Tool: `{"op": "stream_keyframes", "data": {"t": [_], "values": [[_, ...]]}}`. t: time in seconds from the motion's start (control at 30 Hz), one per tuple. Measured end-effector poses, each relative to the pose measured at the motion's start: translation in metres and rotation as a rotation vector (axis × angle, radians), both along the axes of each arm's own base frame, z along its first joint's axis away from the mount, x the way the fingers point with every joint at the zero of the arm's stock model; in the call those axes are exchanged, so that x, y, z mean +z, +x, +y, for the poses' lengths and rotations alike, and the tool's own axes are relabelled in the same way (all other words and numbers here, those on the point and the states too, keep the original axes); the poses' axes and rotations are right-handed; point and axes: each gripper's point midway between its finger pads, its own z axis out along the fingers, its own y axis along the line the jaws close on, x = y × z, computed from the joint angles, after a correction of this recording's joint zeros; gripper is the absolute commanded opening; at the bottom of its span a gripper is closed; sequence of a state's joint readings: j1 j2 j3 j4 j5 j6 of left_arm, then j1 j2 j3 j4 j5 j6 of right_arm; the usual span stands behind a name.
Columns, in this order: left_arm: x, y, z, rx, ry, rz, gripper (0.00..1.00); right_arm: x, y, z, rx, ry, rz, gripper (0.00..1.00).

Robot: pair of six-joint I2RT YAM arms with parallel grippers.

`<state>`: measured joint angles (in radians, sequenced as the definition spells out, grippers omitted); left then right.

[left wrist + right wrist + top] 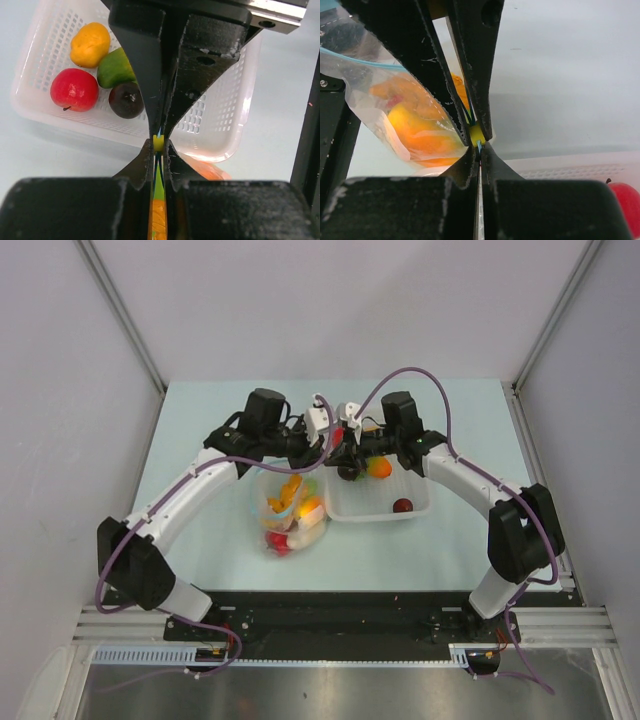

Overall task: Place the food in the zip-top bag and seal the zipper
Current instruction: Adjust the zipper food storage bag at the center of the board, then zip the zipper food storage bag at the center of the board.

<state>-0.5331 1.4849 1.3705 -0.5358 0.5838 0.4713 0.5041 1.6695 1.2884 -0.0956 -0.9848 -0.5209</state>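
The zip-top bag [290, 512] lies left of the basket with orange, yellow and red food inside. Its upper edge is lifted between both grippers. My left gripper [158, 150] is shut on the zipper edge, just below a small yellow slider [158, 142]. My right gripper [479, 145] is shut on the same edge from the opposite side, touching the slider [476, 133]. The teal zipper [370, 61] runs off to the left. In the top view the two grippers [325, 445] [346, 448] meet tip to tip. More food sits in the basket: a red apple [74, 89], a yellow fruit [90, 44], a green piece [116, 67] and a dark purple one [126, 99].
The white mesh basket [385, 517] stands right of the bag, directly under the right gripper. Cables loop above both wrists. Grey walls close in the table on the left, right and back.
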Motion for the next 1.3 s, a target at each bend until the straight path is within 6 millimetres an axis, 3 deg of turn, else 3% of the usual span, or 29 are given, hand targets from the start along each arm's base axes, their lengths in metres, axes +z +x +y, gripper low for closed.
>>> {"op": "stream_keyframes", "data": {"t": [0.2, 0.53, 0.97, 1.3], "values": [[0.002, -0.006, 0.008, 0.001, 0.018, -0.028, 0.05, 0.002, -0.004, 0.0, 0.011, 0.012, 0.038, 0.0], [-0.001, -0.026, 0.048, 0.091, 0.08, 0.003, 0.04, 0.005, 0.0, -0.005, -0.022, 0.028, 0.095, 0.0], [0.004, -0.051, 0.12, 0.268, 0.162, 0.048, 0.07, 0.015, 0.023, -0.017, -0.107, 0.066, 0.117, 0.0], [-0.003, -0.074, 0.171, 0.36, 0.283, 0.077, 0.06, 0.01, 0.032, -0.016, -0.142, 0.066, 0.127, 0.0]]}}
